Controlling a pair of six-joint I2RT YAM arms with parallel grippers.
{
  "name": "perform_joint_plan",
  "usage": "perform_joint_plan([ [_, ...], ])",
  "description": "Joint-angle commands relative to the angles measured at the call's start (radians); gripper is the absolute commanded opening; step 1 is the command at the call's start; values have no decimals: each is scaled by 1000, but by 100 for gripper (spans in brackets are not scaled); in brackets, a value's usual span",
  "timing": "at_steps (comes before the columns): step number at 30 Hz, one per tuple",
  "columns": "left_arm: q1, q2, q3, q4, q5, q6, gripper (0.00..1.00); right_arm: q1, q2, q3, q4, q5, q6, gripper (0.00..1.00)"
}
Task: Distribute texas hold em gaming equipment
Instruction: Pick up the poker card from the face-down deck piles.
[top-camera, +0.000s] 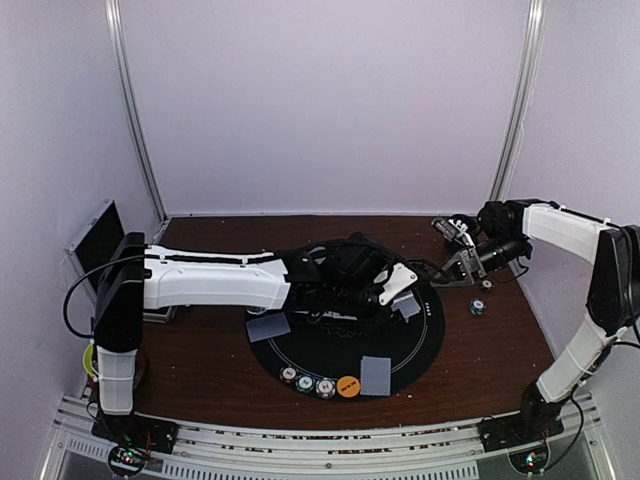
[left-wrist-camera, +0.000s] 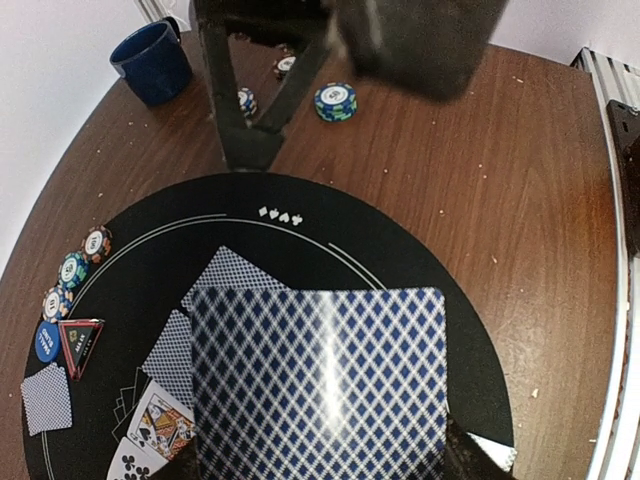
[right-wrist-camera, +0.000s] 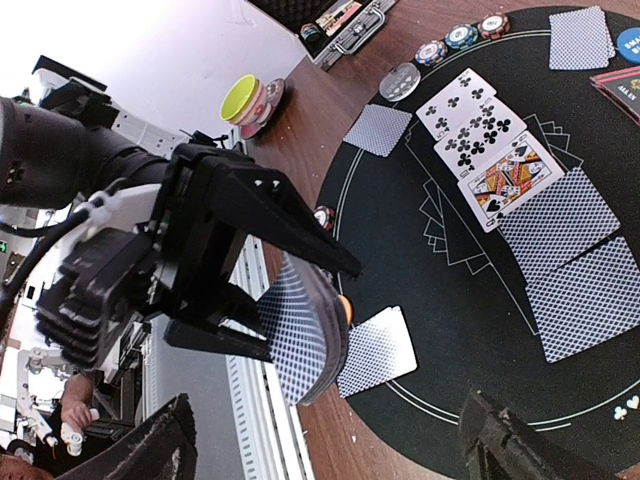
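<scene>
My left gripper reaches over the black round mat and is shut on a deck of grey-blue-backed playing cards. The right wrist view shows that deck edge-on between the black fingers. My right gripper hangs open and empty just beyond the mat's right rim, facing the deck. Face-up cards and face-down cards lie mid-mat. Single face-down cards lie near its edge. Three striped chips and an orange button line the near rim. A blue button and a red triangle marker lie together.
A dark blue cup stands on the wood past the mat. Loose chips lie near my right gripper. A yellow-green bowl sits by the left arm's base, and an open case stands at the far left.
</scene>
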Motion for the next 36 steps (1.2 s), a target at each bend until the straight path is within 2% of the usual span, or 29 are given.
perform_joint_plan([
  [1,-10,8,38,60,11,17,59,57,-71,-63,272,54,265,93],
  [5,-17,8,39,61,10,17,59,101,-105,-92,397,82,384,93],
  [11,-23,1,29,61,3,22,59,151,-77,-95,422,89,425,89],
  [23,-25,-33,-25,96,-22,29,59,172,34,-57,218,41,217,76],
  [28,-25,-34,-25,97,-27,31,59,197,55,-54,203,41,196,71],
  [36,-25,-32,-28,104,-28,34,59,231,95,-7,90,3,77,52],
])
